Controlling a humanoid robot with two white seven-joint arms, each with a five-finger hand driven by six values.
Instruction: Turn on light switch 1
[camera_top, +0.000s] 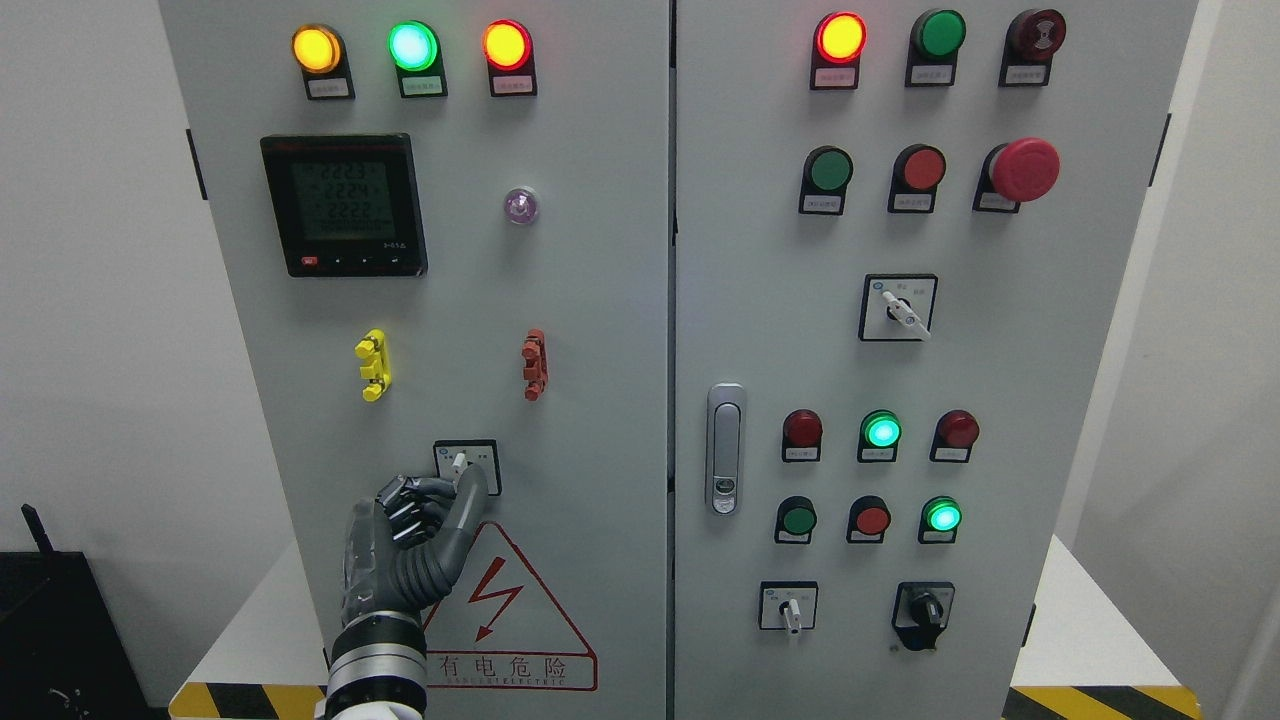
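Observation:
A small rotary selector switch with a white knob sits in a black-framed square plate low on the left cabinet door. My left hand comes up from the bottom edge and rests against the door just below and left of the plate. Most of its fingers are curled into the palm. One grey digit is stretched upward, and its tip lies on the plate just right of the knob. The knob is still visible and nothing is clasped around it. My right arm does not show.
A red-bordered electrical warning triangle is under the hand. Yellow and red clips sit above the switch, with a meter and lit indicator lamps higher up. The right door carries a handle, pushbuttons, more selector switches and a red emergency stop.

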